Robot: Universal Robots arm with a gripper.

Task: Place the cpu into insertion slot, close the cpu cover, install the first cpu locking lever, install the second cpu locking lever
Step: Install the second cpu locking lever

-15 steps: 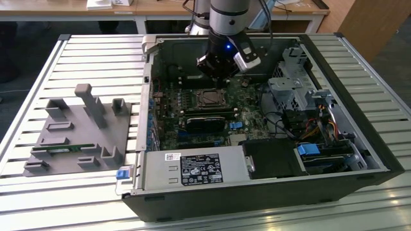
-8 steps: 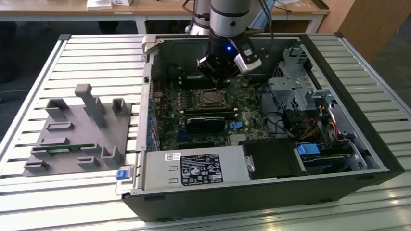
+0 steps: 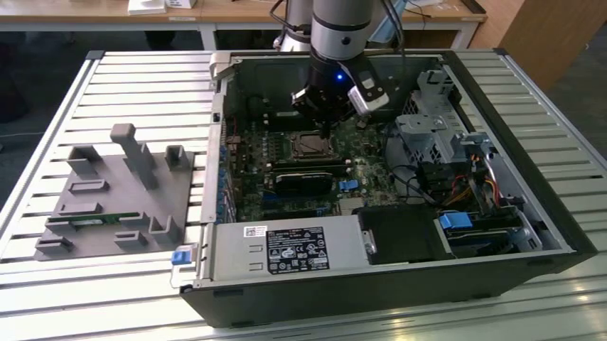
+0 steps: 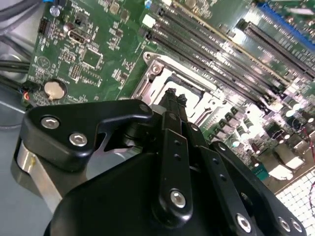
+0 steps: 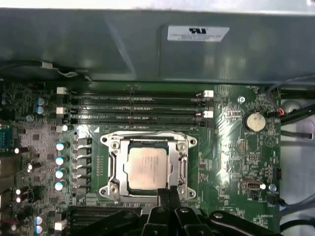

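Observation:
The cpu, a dull silver square, lies in the insertion slot on the green board. The cpu cover, a silver frame with a window, lies flat around the chip. Thin metal lever rods run along the socket's sides. My gripper is shut with nothing between its fingers, and its tips sit at the edge of the socket, just off the chip. In the exterior view the gripper hangs over the socket inside the open computer case. In the second wrist view the black fingers point down at the socket.
Long memory slots and a coin battery flank the socket. A black-labelled power supply box fills the case's near side, with drive bays and cables at the exterior view's right. A grey fixture tray lies outside, at the left.

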